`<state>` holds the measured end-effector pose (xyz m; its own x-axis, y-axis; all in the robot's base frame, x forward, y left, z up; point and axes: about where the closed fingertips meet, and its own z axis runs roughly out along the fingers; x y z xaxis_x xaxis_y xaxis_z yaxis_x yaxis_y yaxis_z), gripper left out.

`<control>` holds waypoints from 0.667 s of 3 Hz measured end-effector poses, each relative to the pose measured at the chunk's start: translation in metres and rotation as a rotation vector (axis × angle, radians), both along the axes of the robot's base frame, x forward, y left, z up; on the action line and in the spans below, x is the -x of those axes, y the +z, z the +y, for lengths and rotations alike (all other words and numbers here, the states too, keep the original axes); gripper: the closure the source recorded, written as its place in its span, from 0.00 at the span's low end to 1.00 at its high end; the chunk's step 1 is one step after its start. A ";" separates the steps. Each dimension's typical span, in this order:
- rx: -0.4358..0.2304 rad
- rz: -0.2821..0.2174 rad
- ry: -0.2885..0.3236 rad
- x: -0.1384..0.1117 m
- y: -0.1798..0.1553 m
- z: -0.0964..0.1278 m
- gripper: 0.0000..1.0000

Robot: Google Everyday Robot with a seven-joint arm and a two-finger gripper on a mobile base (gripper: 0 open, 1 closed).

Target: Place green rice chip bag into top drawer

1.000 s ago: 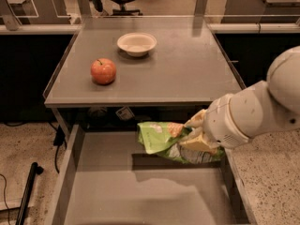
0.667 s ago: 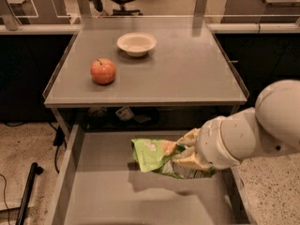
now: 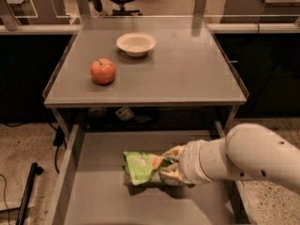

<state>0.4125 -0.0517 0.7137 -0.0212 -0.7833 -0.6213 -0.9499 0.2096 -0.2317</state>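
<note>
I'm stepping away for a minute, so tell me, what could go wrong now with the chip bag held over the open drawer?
The gripper sits at the right end of the green rice chip bag, low over the floor of the top drawer. On pulling back, the crumpled foil may snag and get dragged out. The arm crosses the drawer's right side near the table leg, so a careless retreat could knock either.

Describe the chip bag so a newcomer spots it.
Below the grey table, the top drawer stands open. In it, at the robot hand, is the green rice chip bag: crumpled and bright green, unlike the apple and bowl above.
</note>
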 end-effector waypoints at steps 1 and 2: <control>0.027 0.021 -0.007 -0.009 -0.040 0.006 1.00; 0.058 0.060 -0.010 -0.021 -0.075 0.014 1.00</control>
